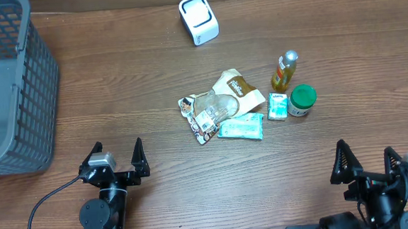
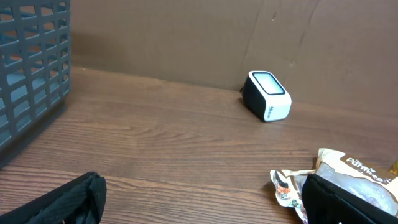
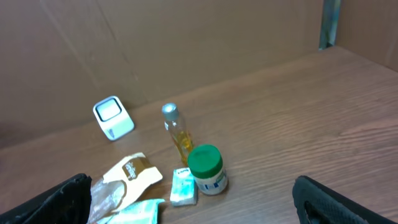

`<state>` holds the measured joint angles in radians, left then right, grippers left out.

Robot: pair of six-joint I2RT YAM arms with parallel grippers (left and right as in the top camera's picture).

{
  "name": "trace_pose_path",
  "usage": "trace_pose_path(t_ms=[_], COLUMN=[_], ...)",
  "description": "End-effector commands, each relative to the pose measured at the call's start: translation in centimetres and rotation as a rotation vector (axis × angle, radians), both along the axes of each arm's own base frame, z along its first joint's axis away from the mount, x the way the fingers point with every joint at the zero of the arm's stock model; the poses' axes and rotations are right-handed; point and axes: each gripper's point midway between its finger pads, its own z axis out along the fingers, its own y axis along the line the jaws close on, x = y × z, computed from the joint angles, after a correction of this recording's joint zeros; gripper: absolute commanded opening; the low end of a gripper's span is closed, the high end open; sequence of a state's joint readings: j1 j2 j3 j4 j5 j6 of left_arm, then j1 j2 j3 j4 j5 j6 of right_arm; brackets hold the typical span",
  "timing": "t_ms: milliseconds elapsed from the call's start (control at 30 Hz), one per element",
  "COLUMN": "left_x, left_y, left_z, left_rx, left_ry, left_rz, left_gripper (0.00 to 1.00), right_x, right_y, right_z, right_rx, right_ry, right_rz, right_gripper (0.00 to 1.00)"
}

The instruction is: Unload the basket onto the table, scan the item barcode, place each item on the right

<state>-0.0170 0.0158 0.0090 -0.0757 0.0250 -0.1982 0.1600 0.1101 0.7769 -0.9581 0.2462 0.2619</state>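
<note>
A white barcode scanner (image 1: 198,19) (image 2: 267,96) (image 3: 113,118) sits at the back of the table. Several items lie in a cluster in the middle. They are a brown-and-white snack bag (image 1: 234,88) (image 3: 132,172), a crinkled clear packet (image 1: 204,116) (image 2: 287,186), a teal wipes pack (image 1: 242,127), a small teal box (image 1: 278,106) (image 3: 183,186), a green-lidded jar (image 1: 302,100) (image 3: 207,169) and a yellow bottle (image 1: 284,70) (image 3: 176,134). My left gripper (image 1: 118,154) (image 2: 202,199) is open at the front left, empty. My right gripper (image 1: 366,156) (image 3: 193,208) is open at the front right, empty, well short of the jar.
A tall grey mesh basket (image 1: 7,84) (image 2: 31,68) stands at the left edge. A brown wall backs the table behind the scanner. Bare wood lies between both grippers and the cluster.
</note>
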Motion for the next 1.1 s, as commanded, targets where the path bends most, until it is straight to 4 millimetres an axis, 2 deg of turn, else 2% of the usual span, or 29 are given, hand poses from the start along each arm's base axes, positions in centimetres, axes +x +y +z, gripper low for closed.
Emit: trace_pose_path(t_ms=[0, 200, 300, 467, 567, 600, 633, 767, 900, 1067], left_x=[0.0, 0.0, 0.0, 0.0, 0.0, 0.0, 0.0, 0.0, 0.0, 0.0], left_y=[0.2, 0.2, 0.2, 0.2, 0.2, 0.2, 0.2, 0.2, 0.2, 0.2], left_z=[0.0, 0.0, 0.0, 0.0, 0.0, 0.0, 0.0, 0.0, 0.0, 0.0], left_rx=[0.027, 0.027, 0.027, 0.027, 0.027, 0.027, 0.027, 0.027, 0.027, 0.027], left_ry=[-0.007, -0.007, -0.007, -0.007, -0.007, -0.007, -0.007, -0.007, -0.007, -0.007], left_rz=[0.01, 0.01, 0.01, 0.01, 0.01, 0.01, 0.01, 0.01, 0.01, 0.01], left_gripper=[1.0, 1.0, 1.0, 1.0, 1.0, 1.0, 1.0, 1.0, 1.0, 0.99], right_x=[-0.4, 0.6, 1.4, 3.0, 3.5, 3.4, 3.2, 2.2, 2.2, 3.9], right_y=[0.2, 0.4, 0.8, 2.3, 3.1, 3.9, 4.3, 5.2, 4.9, 4.5], right_z=[-0.6, -1.6, -0.8, 2.0, 4.5, 6.5, 7.4, 9.3, 8.9, 5.2], right_rx=[0.014, 0.019, 0.028, 0.045, 0.001, -0.071, -0.108, -0.208, -0.242, -0.251], right_ry=[-0.048, -0.065, -0.121, -0.287, -0.436, -0.564, -0.627, -0.816, -0.908, -0.876], right_rz=[0.01, 0.015, 0.034, 0.107, 0.155, 0.2, 0.218, 0.257, 0.234, 0.216], right_gripper=[1.0, 1.0, 1.0, 1.0, 1.0, 1.0, 1.0, 1.0, 1.0, 1.0])
